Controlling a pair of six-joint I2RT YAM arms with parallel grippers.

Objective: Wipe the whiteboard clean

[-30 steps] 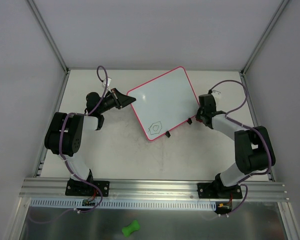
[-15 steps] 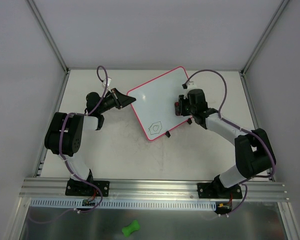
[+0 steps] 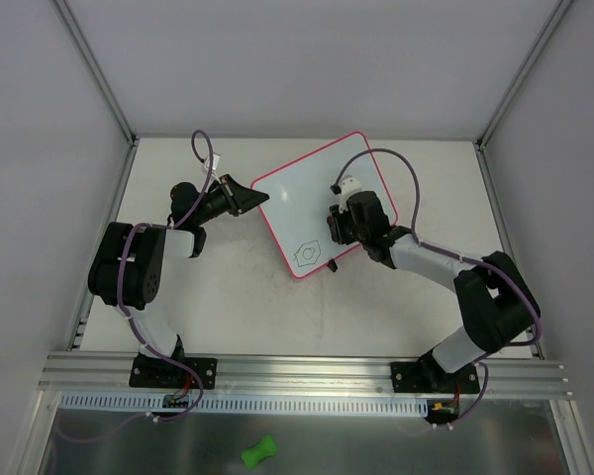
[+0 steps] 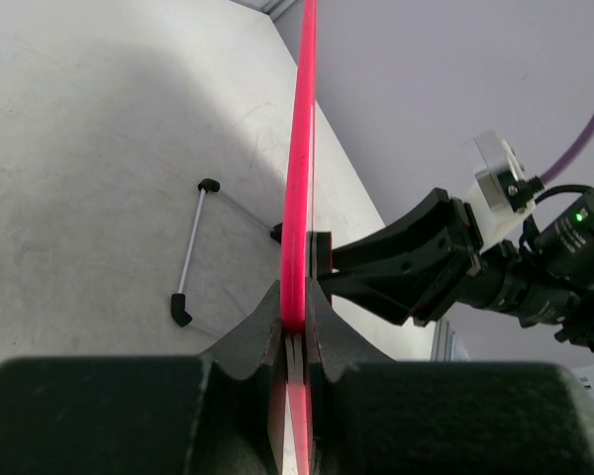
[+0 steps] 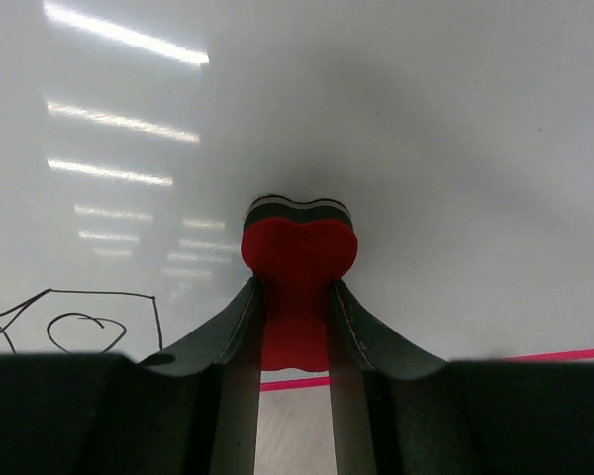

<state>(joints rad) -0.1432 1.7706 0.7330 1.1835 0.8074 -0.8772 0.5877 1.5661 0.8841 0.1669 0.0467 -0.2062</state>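
Observation:
The whiteboard [image 3: 302, 193], white with a pink frame, lies tilted at the table's middle. A black marker doodle [image 3: 307, 252] sits near its front corner. My left gripper [image 3: 246, 199] is shut on the board's left edge, and the pink frame [image 4: 299, 148] runs up between its fingers [image 4: 267, 327]. My right gripper [image 3: 335, 224] hangs over the board's right part, shut on a red eraser [image 5: 299, 255]. The eraser's tip is at the white surface [image 5: 426, 148], to the right of the doodle [image 5: 74, 322].
A green bone-shaped thing [image 3: 259, 452] lies on the metal strip below the arms' rail [image 3: 307, 374]. The board's wire stand with black feet [image 4: 183, 307] shows beneath it. Frame posts stand at the back corners.
My right arm has swung left from beyond the board's right edge onto its surface, carrying the eraser. The left gripper and the board have not moved.

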